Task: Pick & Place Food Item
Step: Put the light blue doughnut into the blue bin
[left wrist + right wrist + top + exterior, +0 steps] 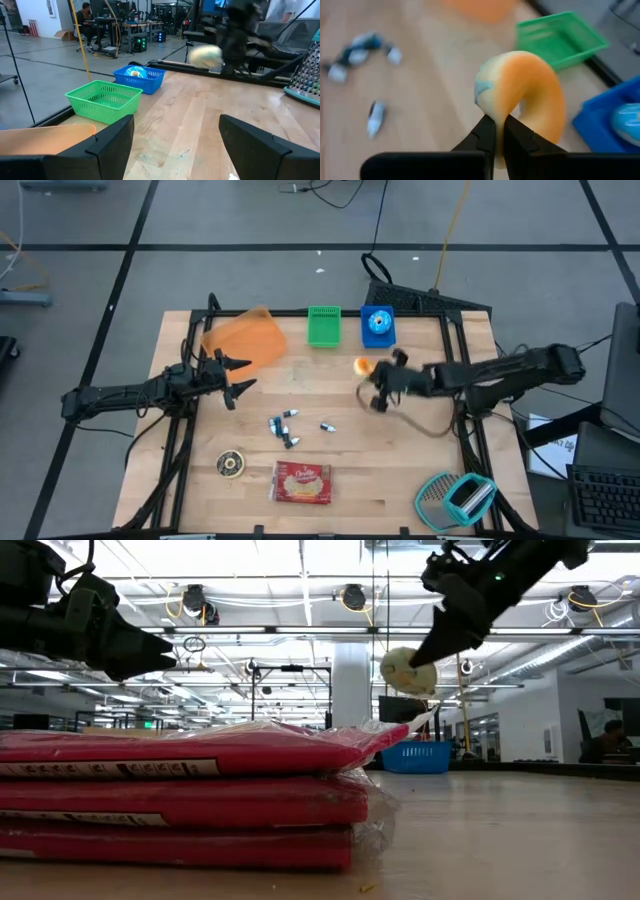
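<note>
Right end effector (pixel 496 131): you have it pinched tight on the donut (pixel 527 102), with the jaws closed through the ring's edge.
Donut: it is yellow and orange, lifted up off the counter (pixel 420 470), close to the far edge and just in front of the blue basket (pixel 377 326).
Left end effector (pixel 237 376): your fingers are spread wide apart and hold nothing. It hangs over the counter's left side, next to the orange board (pixel 244 338).
Blue basket: it sits at the far edge of the counter. Something round, blue and white, lies inside it; it looks like a donut.
Green basket (pixel 323 325): it sits at the far edge too, just beside the blue basket. You can see nothing in it.
Orange board: it lies near the far left corner.
Small dark and white items: they are spread around the middle of the counter.
Red packet (pixel 302 482): it lies flat by the near edge.
Round tin (pixel 231 465): it is by the near edge, left of the red packet.
Grater (pixel 455 498): it lies at the near right corner.
</note>
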`<state>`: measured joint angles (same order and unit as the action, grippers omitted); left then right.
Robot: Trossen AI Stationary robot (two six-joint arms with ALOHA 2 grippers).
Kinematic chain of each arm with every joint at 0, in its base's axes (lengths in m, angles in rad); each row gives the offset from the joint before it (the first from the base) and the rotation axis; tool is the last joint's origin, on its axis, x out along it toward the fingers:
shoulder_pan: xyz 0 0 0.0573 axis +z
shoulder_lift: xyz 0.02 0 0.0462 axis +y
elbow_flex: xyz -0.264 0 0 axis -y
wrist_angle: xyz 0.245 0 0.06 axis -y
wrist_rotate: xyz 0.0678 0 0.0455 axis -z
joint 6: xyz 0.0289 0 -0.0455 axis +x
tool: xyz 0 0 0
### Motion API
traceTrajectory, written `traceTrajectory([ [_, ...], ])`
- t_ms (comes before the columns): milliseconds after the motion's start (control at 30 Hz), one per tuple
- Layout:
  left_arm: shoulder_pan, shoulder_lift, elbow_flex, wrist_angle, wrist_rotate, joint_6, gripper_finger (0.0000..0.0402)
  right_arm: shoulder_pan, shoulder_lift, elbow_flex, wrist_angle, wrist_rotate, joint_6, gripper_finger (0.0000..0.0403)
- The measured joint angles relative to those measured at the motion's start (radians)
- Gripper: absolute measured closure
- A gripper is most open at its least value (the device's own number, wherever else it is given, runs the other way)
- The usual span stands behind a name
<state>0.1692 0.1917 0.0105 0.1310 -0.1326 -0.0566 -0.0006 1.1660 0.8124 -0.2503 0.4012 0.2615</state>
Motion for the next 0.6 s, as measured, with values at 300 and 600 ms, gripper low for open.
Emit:
traceTrajectory([
  [300,0.0,0.0,0.0,0.0,0.0,0.0,0.0105,-0.414,-0.035,-0.067,0.312,-0.369,0.054,0.0393],
  [600,0.0,0.0,0.0,0.0,0.0,0.0,0.0105,-0.639,0.024,-0.206,0.58,-0.404,0.158,0.0392],
])
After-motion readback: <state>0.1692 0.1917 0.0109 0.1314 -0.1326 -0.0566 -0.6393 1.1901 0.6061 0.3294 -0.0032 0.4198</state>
